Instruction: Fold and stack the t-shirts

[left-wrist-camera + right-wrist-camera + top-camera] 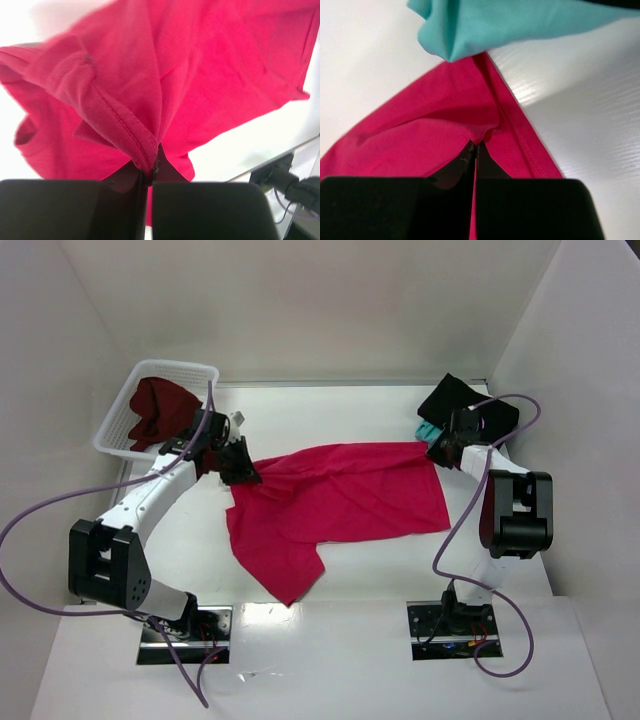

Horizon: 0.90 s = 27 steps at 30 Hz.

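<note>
Where the two arm bases sit at the near edge of the white table (pixel 350 570), a pointed corner of the crimson-pink shirt (pixel 340 500) lies closest, and its lower part is crumpled on the surface between the arms. Farther in, the shirt is spread sideways between the two grippers. The left gripper (pixel 150 172) is clenched on a bunched, stitched edge at the shirt's left end, with the cloth fanning out beyond the closed fingers. The right gripper (pixel 475 147) is pinched tight on a hemmed edge at the shirt's right corner, and the cloth runs away from it to the left. Just beyond the right gripper lies a teal shirt (pixel 510 25), whose folded edge overlaps the pink corner in the wrist view. Behind that, in the far right corner, a black shirt (pixel 455 400) lies bunched. At the far left, a white lattice basket (pixel 185 368) holds a dark maroon shirt (pixel 160 410), heaped inside.
</note>
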Each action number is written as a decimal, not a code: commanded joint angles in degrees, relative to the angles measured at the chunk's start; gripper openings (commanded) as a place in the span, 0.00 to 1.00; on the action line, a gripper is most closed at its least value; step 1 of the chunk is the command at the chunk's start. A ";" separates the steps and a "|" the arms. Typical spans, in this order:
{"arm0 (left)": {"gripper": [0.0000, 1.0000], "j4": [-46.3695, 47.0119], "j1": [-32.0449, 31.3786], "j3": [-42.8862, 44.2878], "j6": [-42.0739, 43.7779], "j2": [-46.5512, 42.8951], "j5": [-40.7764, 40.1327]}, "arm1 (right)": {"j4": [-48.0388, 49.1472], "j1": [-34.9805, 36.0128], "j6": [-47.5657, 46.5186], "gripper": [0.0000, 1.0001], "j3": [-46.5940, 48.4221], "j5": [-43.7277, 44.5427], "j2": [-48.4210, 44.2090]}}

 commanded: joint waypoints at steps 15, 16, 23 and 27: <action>0.00 5.95 10.97 15.83 4.74 6.91 6.79 | -2.14 -0.39 -2.77 0.00 12.40 -2.09 -2.96; 0.00 4.73 10.97 17.76 5.53 7.61 8.83 | -2.14 -0.39 -2.77 0.00 12.41 -2.61 -3.74; 0.00 2.17 12.12 27.27 9.75 11.14 29.67 | -2.14 -0.39 -4.44 0.00 16.62 -4.37 -4.80; 0.00 1.56 14.05 27.27 9.75 10.60 28.27 | -2.14 -0.39 -4.44 0.00 19.17 -4.37 -4.10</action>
